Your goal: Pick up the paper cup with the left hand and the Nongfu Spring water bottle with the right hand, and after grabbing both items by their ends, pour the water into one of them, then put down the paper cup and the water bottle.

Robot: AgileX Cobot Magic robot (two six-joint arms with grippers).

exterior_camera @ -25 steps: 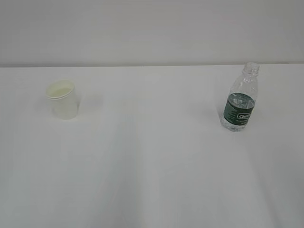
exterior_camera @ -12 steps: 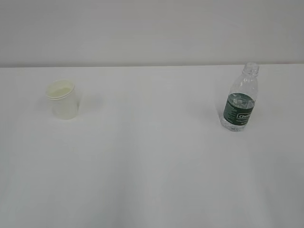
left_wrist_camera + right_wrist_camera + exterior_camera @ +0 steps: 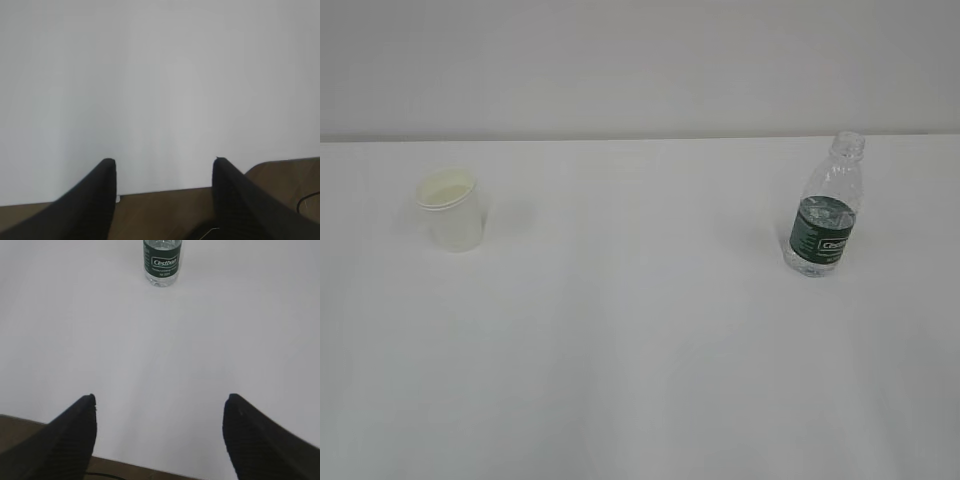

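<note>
The white paper cup point(image 3: 451, 209) stands upright on the left of the white table point(image 3: 640, 330). The C'estbon water bottle point(image 3: 826, 207), clear with a dark green label and no cap, stands upright on the right; its lower half point(image 3: 161, 262) shows at the top of the right wrist view, far ahead of my right gripper point(image 3: 159, 401). That gripper is open and empty over the table's near edge. My left gripper point(image 3: 164, 163) is open and empty too, with only bare table ahead; the cup is out of its view. Neither arm appears in the exterior view.
The table's near edge point(image 3: 165, 190) runs just under both grippers, with brown floor point(image 3: 165, 215) below it. A pale wall point(image 3: 640, 60) rises behind the table.
</note>
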